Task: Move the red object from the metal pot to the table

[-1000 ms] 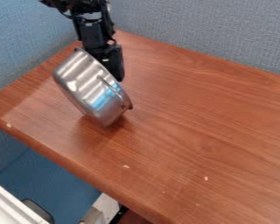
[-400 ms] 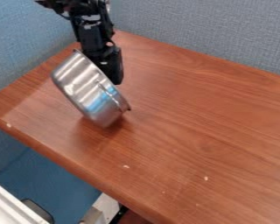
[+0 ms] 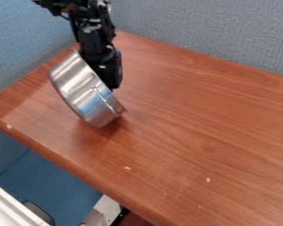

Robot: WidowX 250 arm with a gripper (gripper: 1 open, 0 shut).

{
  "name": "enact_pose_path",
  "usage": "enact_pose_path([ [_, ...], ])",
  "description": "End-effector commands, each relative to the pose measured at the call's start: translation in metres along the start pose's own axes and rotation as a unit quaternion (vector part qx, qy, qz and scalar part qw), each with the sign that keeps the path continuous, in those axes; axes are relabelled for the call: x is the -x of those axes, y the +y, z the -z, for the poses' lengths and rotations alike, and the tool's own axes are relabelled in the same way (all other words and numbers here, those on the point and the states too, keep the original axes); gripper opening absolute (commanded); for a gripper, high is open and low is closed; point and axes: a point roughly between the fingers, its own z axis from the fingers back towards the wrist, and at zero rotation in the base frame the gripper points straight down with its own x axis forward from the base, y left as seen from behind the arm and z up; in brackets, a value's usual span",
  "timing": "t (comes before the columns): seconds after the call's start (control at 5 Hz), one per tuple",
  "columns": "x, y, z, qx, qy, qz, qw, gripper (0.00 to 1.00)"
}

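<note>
- Black arm reaches down from the top left; gripper points down at the far rim of the metal pot.
- Fingers seem clamped on that rim, though dark and blurred.
- Pot tipped on edge, shiny silver, far left on the table.
- Red object not visible; pot's inside is hidden.
</note>
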Motion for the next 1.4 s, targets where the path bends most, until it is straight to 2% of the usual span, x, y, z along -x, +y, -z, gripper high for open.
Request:
enact_pose_path([
  [0.0, 0.02, -0.039, 0.04, 0.126, 0.012, -0.016, 0.9918, 0.0],
  [0.2, 0.031, -0.035, 0.039, 0.153, 0.017, -0.025, 0.9878, 1.0],
  [0.4, 0.03, -0.037, 0.04, 0.171, 0.001, -0.019, 0.9851, 0.0],
  [0.6, 0.027, -0.039, 0.041, 0.188, -0.01, -0.016, 0.982, 0.0],
  [0.8, 0.026, -0.048, 0.04, 0.194, -0.008, -0.001, 0.9809, 0.0],
  [1.2, 0.03, -0.046, 0.043, 0.196, -0.002, -0.01, 0.9805, 0.0],
])
